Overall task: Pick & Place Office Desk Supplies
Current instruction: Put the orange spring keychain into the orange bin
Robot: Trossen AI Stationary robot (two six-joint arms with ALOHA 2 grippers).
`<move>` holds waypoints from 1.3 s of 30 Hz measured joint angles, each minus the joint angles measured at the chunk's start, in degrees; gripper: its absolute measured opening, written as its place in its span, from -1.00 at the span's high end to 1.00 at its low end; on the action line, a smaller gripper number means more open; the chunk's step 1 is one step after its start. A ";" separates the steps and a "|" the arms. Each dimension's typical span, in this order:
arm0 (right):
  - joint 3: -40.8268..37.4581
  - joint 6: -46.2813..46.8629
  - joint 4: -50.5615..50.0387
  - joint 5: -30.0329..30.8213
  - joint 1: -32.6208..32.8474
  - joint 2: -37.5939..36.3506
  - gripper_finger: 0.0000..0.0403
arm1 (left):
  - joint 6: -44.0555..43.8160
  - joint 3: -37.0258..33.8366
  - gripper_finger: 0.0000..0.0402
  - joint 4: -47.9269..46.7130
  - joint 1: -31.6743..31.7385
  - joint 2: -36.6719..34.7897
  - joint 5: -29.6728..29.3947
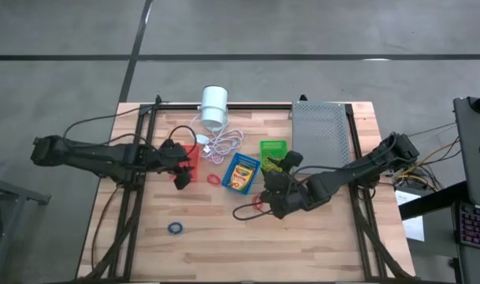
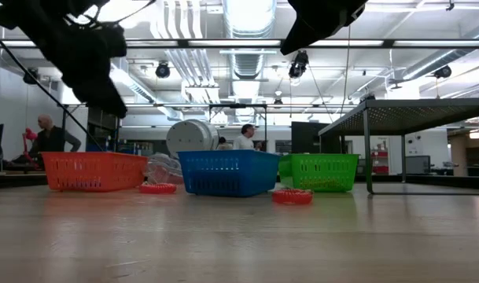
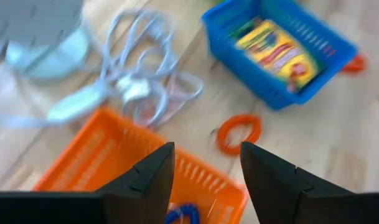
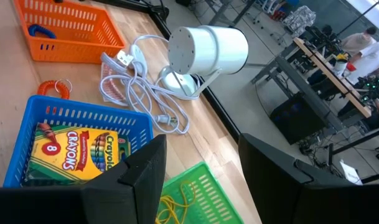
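A red-orange basket (image 1: 191, 160) stands left of centre with a blue rubber band (image 3: 182, 214) lying in it. My left gripper (image 3: 205, 180) hovers open just above that basket, nothing between its fingers. A blue basket (image 1: 241, 173) holds a yellow-green crayon box (image 4: 74, 152). A green basket (image 4: 192, 186) beside it holds yellow rubber bands (image 4: 170, 202). My right gripper (image 4: 201, 165) hangs open above the near ends of the blue and green baskets and holds nothing. One red rubber band (image 3: 239, 132) lies on the table between the red-orange and blue baskets.
A white cylinder (image 1: 214, 106) and its coiled cord (image 1: 224, 143) lie behind the baskets. A grey perforated tray (image 1: 318, 132) stands on legs at the far right. Another blue band (image 1: 175, 228) lies near the front, and a red one (image 2: 292, 196) sits under the right arm.
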 joint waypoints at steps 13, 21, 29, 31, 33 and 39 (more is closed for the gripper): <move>0.00 0.02 1.38 0.00 0.00 0.02 0.01 | 15.17 0.21 0.06 18.14 -7.35 6.65 -1.04; 0.00 0.00 1.43 0.00 0.00 0.02 0.01 | 14.85 4.51 0.06 18.18 -6.72 16.98 0.00; 0.02 0.01 1.52 -0.01 0.00 0.02 0.01 | 13.37 7.69 0.06 15.51 -2.29 26.24 4.40; 0.02 0.00 1.41 0.00 0.00 0.02 0.01 | 13.25 7.67 0.06 15.85 -0.12 28.09 8.45; 0.02 0.00 1.49 -0.02 0.00 0.02 0.01 | 13.31 7.67 0.06 16.81 1.91 29.79 10.80; 0.02 0.00 1.51 -0.02 -0.04 0.02 0.01 | 13.80 7.67 0.06 19.37 4.39 33.01 13.96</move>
